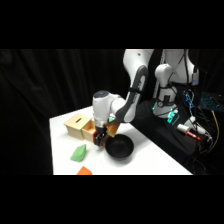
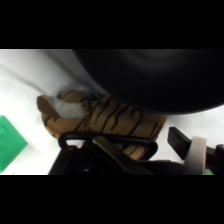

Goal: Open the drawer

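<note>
The tan wooden box (image 1: 76, 124) with a slotted top stands at the table's back left. The drawer (image 1: 89, 132) juts from the box's right side as a lower tan piece with reddish-orange at its end. My gripper (image 1: 101, 139) hangs right at that end, between the box and the black bowl (image 1: 119, 147). I cannot tell whether it touches the handle. In the wrist view the drawer's black loop handle shows near the bottom. There the gripper's dark linkage (image 2: 130, 152) fills the bottom edge.
The black bowl (image 2: 150, 75) sits close beyond the gripper. A tiger-striped soft toy (image 2: 100, 120) lies against the bowl. A green block (image 1: 78, 152) (image 2: 10, 142) rests near the table's front left, with an orange piece (image 1: 84, 171) at the front edge. Cables and gear crowd the right.
</note>
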Robot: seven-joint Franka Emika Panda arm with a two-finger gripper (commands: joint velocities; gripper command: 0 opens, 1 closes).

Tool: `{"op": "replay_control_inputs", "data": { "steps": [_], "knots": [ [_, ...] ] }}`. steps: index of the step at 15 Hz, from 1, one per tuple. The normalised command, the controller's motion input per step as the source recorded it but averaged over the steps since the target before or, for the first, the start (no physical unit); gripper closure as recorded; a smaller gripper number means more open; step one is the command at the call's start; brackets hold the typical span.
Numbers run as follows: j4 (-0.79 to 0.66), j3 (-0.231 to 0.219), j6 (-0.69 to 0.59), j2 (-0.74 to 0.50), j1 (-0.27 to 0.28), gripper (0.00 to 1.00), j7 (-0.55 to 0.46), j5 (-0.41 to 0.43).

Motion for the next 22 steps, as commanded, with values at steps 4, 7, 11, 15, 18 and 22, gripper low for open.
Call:
{"op": "replay_control_inputs", "data": {
  "steps": [4,7,11,15,18,22],
  "knots": [
    [-0.24,-0.057,0.07,-0.24,0.119,0.00,0.13,-0.007],
    [-0.24,-0.161,0.01,-0.33,0.181,0.00,0.23,-0.081],
    [-0.23,-0.222,0.00,-0.38,0.212,0.00,0.30,-0.206],
    [-0.19,-0.237,-0.07,-0.38,0.216,0.00,0.37,-0.348],
    [-0.17,-0.201,-0.19,-0.48,0.176,0.00,0.42,-0.430],
    [-0.11,-0.031,-0.28,-0.53,0.017,0.00,0.45,-0.484]
  ]
}}
